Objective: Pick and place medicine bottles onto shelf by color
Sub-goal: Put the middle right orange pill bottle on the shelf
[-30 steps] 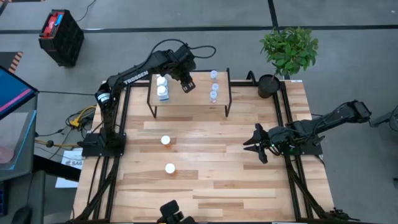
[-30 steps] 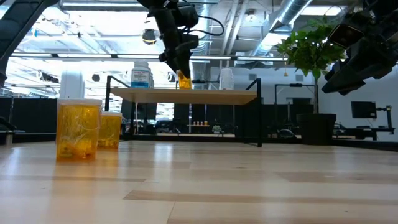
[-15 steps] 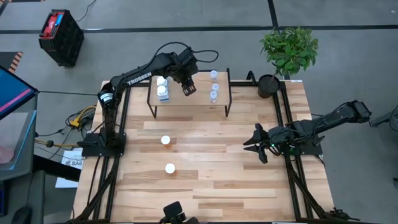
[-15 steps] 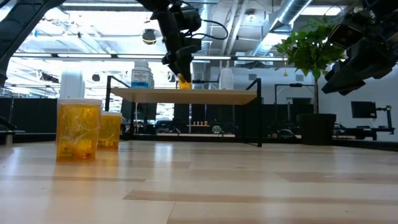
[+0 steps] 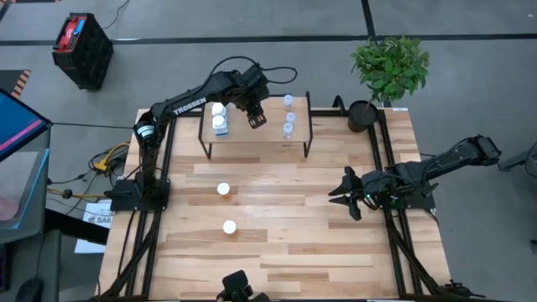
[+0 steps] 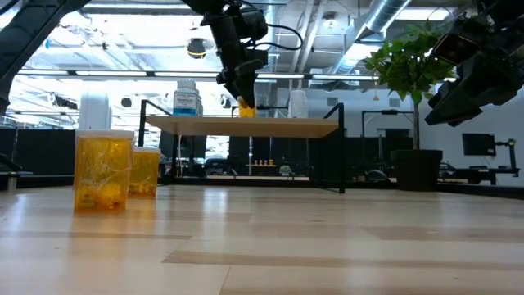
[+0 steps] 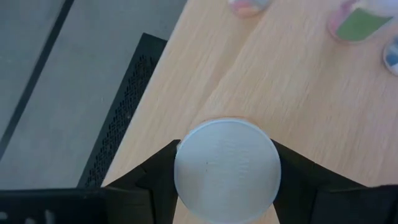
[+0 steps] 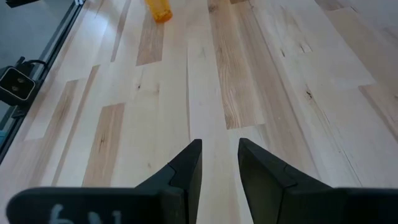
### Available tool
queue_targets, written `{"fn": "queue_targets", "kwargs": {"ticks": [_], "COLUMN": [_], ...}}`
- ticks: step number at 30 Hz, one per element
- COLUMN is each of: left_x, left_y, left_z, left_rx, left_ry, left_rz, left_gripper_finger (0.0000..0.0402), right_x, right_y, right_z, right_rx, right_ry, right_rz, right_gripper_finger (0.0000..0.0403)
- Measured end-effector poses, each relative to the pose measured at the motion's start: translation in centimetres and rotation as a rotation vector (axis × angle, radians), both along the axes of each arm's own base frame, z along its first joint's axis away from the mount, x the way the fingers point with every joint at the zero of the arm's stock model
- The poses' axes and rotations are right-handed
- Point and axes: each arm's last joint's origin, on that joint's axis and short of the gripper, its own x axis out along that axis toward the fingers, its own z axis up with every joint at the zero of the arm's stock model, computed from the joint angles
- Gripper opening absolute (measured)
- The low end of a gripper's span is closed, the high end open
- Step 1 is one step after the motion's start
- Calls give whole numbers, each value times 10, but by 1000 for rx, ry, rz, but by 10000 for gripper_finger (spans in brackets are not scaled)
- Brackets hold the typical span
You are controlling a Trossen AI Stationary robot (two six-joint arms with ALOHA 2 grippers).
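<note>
My left gripper [image 5: 256, 117] reaches over the shelf [image 5: 277, 141] and is shut on an orange bottle [image 6: 246, 108] with a white cap [image 7: 225, 169]. Two white bottles [image 5: 220, 118] stand on the shelf's left part, and three clear bottles [image 5: 289, 117] on its right part. Two more orange bottles [image 5: 223, 190] [image 5: 229, 226] stand upright on the tabletop; they also show in the low view [image 6: 104, 170]. My right gripper [image 5: 340, 195] is open and empty above the table's right part. My left gripper pinches the orange bottle at its top, one finger [image 7: 155, 180] on each side of the white cap's rim [image 7: 183, 165]. The fingers come from above, pointing down. The bottle is upright, its base at the level of the shelf top [image 6: 246, 116]; whether it rests there I cannot tell.
A potted plant [image 5: 388, 71] stands at the table's far right corner. The plank tabletop [image 5: 285, 243] lies between the shelf and the near edge. A black crate [image 5: 81, 49] sits on the floor at the far left.
My left gripper has hardly moved over the shelf top, still holding the orange bottle upright.
</note>
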Motion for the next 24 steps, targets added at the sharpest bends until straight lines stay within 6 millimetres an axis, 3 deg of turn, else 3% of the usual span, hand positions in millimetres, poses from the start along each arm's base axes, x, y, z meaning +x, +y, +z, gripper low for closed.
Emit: {"fn": "queue_targets", "kwargs": {"ticks": [11, 24], "left_x": [-2, -1], "left_y": [0, 1], "left_z": [5, 6], "left_rx": [17, 32], "left_ry": [8, -6], "left_rz": [32, 37], "left_gripper_finger": [240, 247], "right_x": [0, 0], "right_y": [0, 0], "right_z": [0, 0], "right_rx": [0, 1], "right_ry": [1, 1], "right_rz": [0, -1], "right_gripper_finger": [127, 127]}}
